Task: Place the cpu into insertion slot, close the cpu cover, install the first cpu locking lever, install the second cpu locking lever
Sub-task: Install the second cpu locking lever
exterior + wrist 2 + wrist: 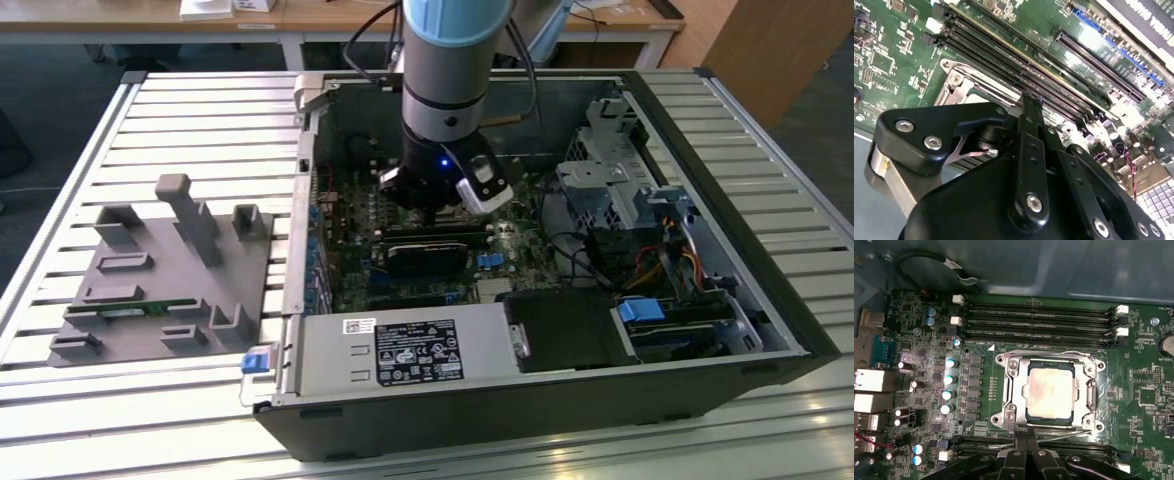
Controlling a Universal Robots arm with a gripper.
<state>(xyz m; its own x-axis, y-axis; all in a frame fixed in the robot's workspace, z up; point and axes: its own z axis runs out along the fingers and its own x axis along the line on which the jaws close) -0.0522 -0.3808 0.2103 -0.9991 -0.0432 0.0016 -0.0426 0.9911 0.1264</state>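
Inside the open computer case (747, 330) on the slatted table (80, 400), the arm (454, 70) stands nearly upright, reaching straight down over the green circuit board (1149, 385). In the first wrist view the cpu (1050, 392) sits in the insertion slot (1026, 415) with the cpu cover (1088, 390) shut over it. The gripper (1026, 447), fingers drawn together and holding nothing, is at the socket's edge by a thin locking lever (1064, 436), which runs along that edge.

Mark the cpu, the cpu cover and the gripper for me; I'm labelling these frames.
cpu (1050, 391): first wrist view, middle of its metal top.
cpu cover (1088, 390): first wrist view, the frame's side bar beside the chip.
gripper (1025, 442): first wrist view, between the fingertips at the socket's edge.
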